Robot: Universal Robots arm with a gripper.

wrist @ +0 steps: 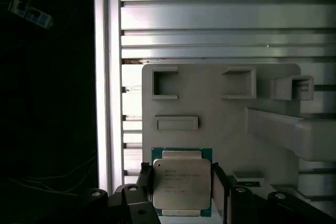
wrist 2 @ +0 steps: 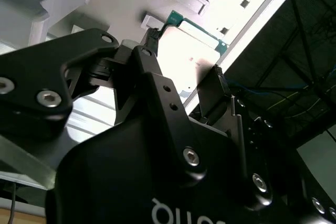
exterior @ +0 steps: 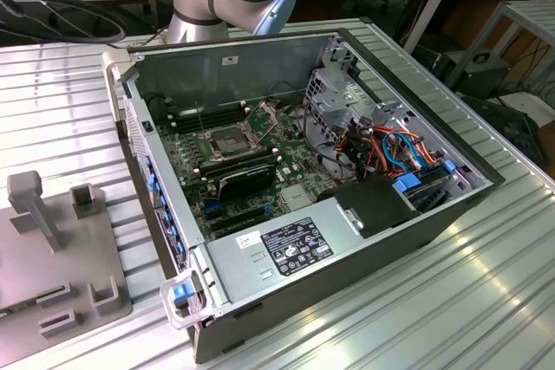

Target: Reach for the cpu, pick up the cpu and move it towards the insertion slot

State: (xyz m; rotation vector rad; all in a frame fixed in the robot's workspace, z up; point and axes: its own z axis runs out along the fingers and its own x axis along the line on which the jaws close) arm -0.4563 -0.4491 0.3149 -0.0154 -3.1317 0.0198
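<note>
The gripper (wrist: 181,178) was clenched on the cpu (wrist: 181,188); the small square chip sat tight between its two fingers (wrist: 218,188); a grey tray (wrist: 220,124) lay past the fingertips; the insertion slot (exterior: 224,140) sat in the computer case (exterior: 260,67), its metal plate up.

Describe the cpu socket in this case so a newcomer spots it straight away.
Start at the open computer case and the green motherboard lying inside it. The socket sits between the case's far wall and the black finned card. It is the one square opening, dark-centred with a silver metal frame; the memory slots near it are long and narrow.
</note>
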